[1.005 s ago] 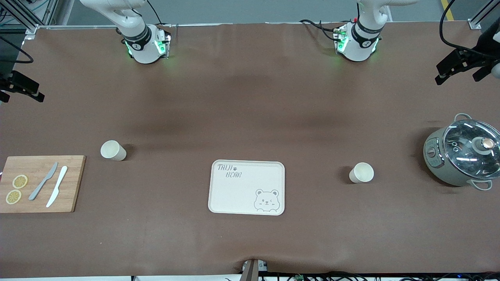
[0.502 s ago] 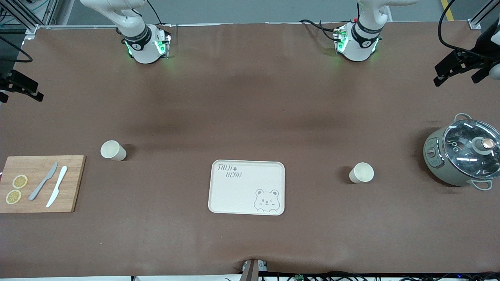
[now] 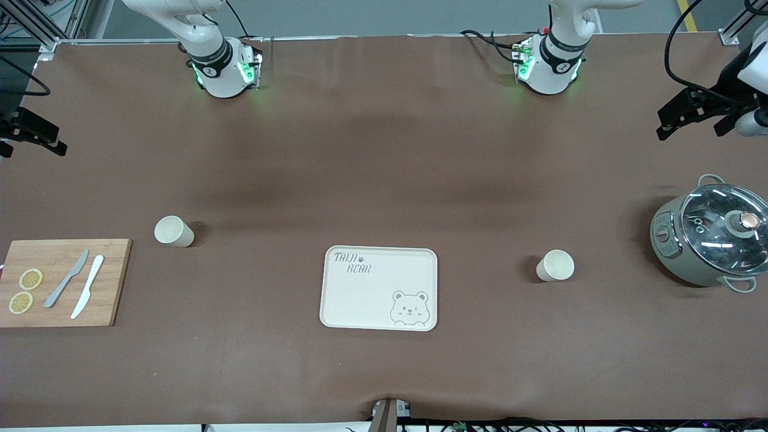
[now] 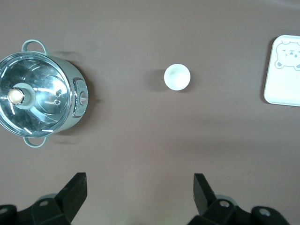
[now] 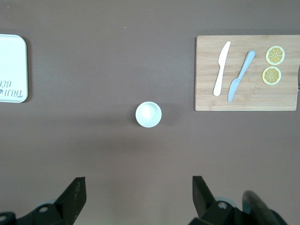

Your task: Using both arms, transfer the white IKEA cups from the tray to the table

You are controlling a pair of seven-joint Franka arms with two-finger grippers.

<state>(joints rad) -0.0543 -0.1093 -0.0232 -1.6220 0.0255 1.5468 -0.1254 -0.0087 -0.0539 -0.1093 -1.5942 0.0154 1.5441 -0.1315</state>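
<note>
Tray (image 3: 379, 288): lower centre of the front view, empty, on the table (image 3: 384, 150).
Cup A (image 3: 173, 231): upright on the cloth at centre-left of the frame, toward the right arm's end, near the cutting board (image 3: 60, 282).
Cup B (image 3: 555, 265): upright on the cloth at centre-right, between tray and pot (image 3: 708, 237).
Left gripper (image 4: 138, 194): raised at the frame's right edge, jaws fully apart, holding nothing.
Right gripper (image 5: 136, 194): raised at the left edge, jaws spread wide, empty.
Task status: appears complete.
Risk: a low arm sweep could tip either cup; Cup B could roll into the pot.
</note>
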